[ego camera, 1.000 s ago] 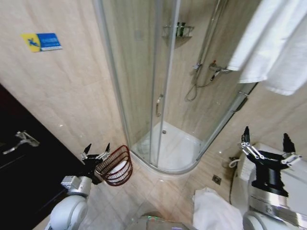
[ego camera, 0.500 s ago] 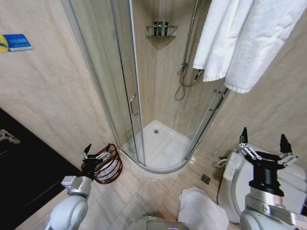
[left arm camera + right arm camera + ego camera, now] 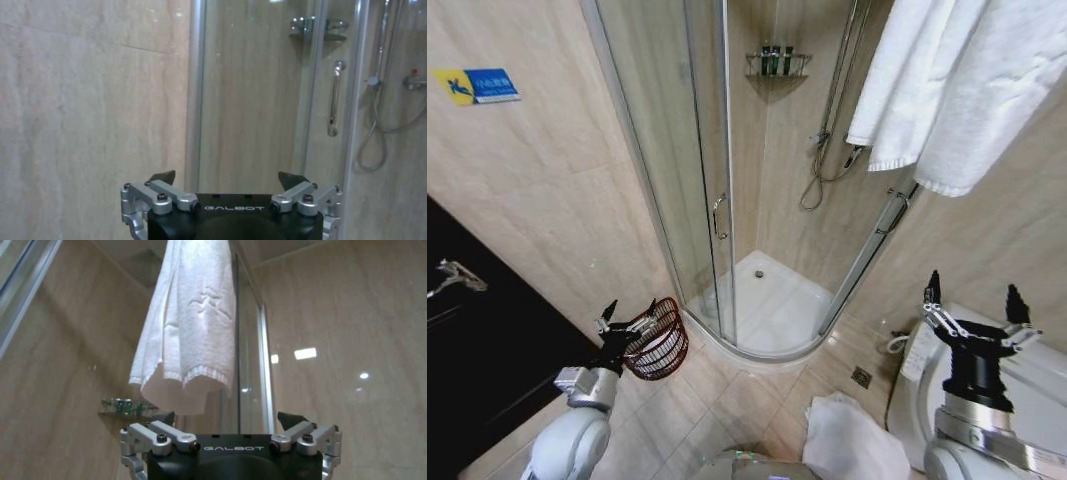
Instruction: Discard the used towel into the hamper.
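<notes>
Open-weave wicker hamper (image 3: 656, 339) sits just past the spread-open left gripper (image 3: 626, 319); fluffy white towel (image 3: 957, 80) hangs above the likewise unclenched right gripper (image 3: 968, 302) (glossy beige tile all round)

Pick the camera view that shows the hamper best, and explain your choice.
The head view: the hamper stands whole on the floor by the shower door, just past the open left claw. The left wrist view looks over that claw at wall and shower glass; the right wrist view looks past the right claw at a hanging towel.
</notes>
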You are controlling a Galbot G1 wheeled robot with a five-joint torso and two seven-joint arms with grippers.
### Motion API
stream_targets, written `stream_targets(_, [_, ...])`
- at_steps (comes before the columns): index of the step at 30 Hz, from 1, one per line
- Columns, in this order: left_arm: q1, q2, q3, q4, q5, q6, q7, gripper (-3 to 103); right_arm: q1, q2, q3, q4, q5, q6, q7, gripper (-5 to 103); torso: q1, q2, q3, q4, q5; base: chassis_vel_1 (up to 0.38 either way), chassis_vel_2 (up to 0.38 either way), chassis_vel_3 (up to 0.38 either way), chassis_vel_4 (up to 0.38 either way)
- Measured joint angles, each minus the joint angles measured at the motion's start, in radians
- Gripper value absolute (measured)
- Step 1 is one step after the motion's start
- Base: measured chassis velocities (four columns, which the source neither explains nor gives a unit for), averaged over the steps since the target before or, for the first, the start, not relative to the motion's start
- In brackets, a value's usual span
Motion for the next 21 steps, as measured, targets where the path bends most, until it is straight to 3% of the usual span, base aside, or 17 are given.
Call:
stream_targets(13, [0.000, 0.000, 0.000, 0.000, 0.000, 0.000, 0.000, 100, 0.002, 0.003, 0.008, -0.044, 0.000, 0.011, 0.013, 100, 0.000, 0.000, 0.000, 0.0004, 0.0000, 0.060, 0.065, 0.062, 0.071])
stream_targets(21, [0.000, 0.000, 0.000, 0.000, 0.000, 0.000, 0.000, 100, 0.036, -0.079, 0.084, 0.007, 0.081, -0.095, 0.040, 100, 0.000, 0.000, 0.000, 0.0000, 0.0002, 0.000, 0.000, 0.000, 0.000])
